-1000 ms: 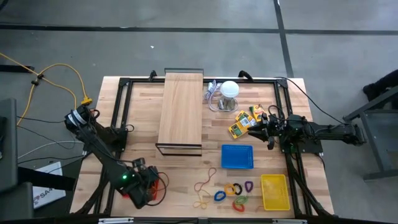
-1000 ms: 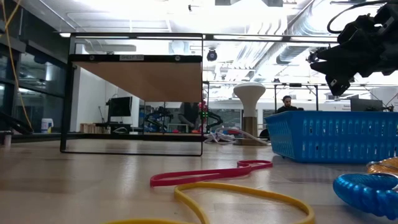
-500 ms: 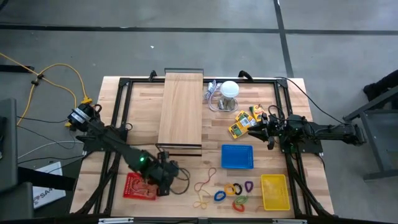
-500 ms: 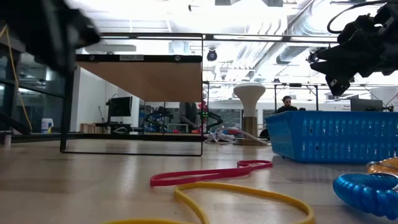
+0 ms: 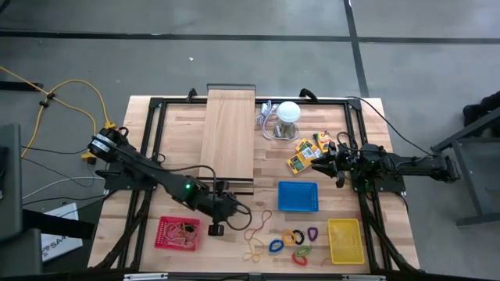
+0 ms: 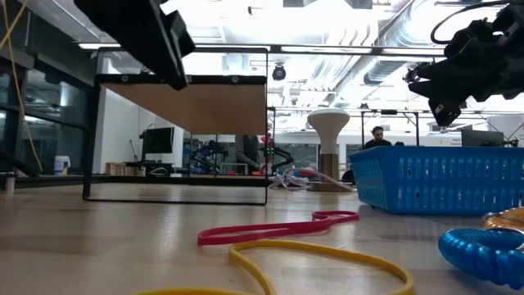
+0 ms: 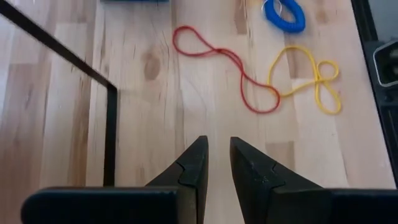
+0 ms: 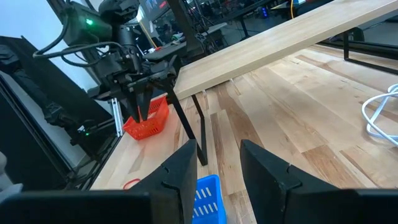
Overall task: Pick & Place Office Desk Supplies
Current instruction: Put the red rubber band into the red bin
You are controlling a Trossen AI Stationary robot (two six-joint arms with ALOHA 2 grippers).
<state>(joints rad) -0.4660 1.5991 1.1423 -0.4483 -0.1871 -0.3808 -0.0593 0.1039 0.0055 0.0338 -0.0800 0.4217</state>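
High view: left tool (image 5: 216, 229) is hovering empty over the surface (image 5: 234, 250) between the red basket (image 5: 178, 233) at its 9 o'clock and the red band (image 5: 258, 225) at its 3 o'clock. Right tool (image 5: 322, 160) is waiting far off by the packs (image 5: 306, 154); left arm is nearer.

Low view: the red band (image 6: 278, 229) is lying flat before the blue basket (image 6: 438, 176).

Left wrist view: fingers (image 7: 193, 167) are standing narrowly apart, holding nothing. The red band (image 7: 227, 65) is lying ahead toward 1 o'clock, long axis running 10-to-4, yellow band (image 7: 308, 78) beyond it.

Right wrist view: right fingers (image 8: 180, 168) are parted, empty.
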